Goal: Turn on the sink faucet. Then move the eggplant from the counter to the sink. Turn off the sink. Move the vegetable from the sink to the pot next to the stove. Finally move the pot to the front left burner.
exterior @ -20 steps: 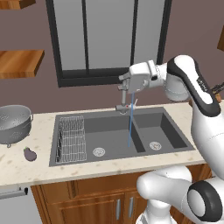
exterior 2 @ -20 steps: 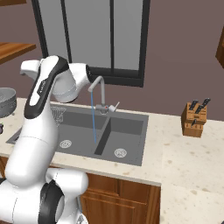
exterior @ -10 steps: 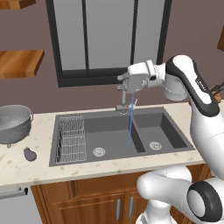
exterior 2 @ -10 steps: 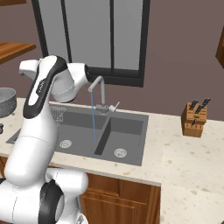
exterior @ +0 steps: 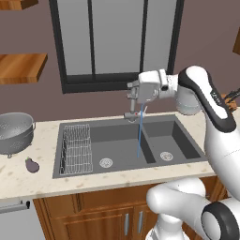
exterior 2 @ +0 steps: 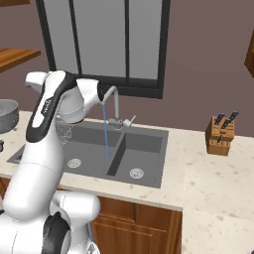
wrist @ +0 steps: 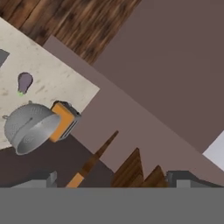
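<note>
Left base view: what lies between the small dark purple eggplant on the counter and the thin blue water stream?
The wire dish rack in the dark grey sink's left basin lies between the eggplant and the stream.

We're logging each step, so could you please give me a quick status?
Gripper open, empty, by the faucet. Water running into the sink. Eggplant on the counter beside the colander; path unobstructed.

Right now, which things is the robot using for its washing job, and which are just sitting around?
For the job:
- sink faucet, water running
- eggplant, on the counter
- sink
- gripper, open, up by the faucet

Just lying about:
- silver colander
- knife block
- wire dish rack in the left basin
- window
</note>
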{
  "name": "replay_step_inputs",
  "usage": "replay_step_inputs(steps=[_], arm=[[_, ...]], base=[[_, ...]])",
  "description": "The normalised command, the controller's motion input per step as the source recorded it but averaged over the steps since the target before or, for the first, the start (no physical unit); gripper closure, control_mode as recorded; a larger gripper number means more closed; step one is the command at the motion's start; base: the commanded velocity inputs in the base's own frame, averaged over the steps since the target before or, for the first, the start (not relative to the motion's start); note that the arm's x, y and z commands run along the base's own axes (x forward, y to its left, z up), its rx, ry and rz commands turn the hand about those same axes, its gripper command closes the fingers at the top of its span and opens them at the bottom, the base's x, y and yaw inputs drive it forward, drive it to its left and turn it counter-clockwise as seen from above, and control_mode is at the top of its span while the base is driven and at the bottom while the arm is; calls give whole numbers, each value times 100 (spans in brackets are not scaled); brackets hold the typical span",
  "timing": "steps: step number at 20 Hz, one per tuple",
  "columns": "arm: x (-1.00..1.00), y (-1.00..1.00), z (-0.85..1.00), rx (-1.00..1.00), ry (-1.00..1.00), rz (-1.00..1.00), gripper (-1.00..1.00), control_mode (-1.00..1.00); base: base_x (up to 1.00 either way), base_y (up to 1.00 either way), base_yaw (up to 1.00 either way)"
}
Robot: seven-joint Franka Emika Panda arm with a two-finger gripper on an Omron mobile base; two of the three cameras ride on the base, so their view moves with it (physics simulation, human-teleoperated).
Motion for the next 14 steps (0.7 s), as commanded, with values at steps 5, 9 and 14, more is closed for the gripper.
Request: replay_step_inputs(steps=[5,9,14], arm=[[-35,1,-14,10,4,-29,-100,-100],[-44,22,0,6,2,-25,-100,-100],[-5,38,2,7,18,-11,-100,-100]], base=[[0,0,0],[0,0,0],[0,0,0]])
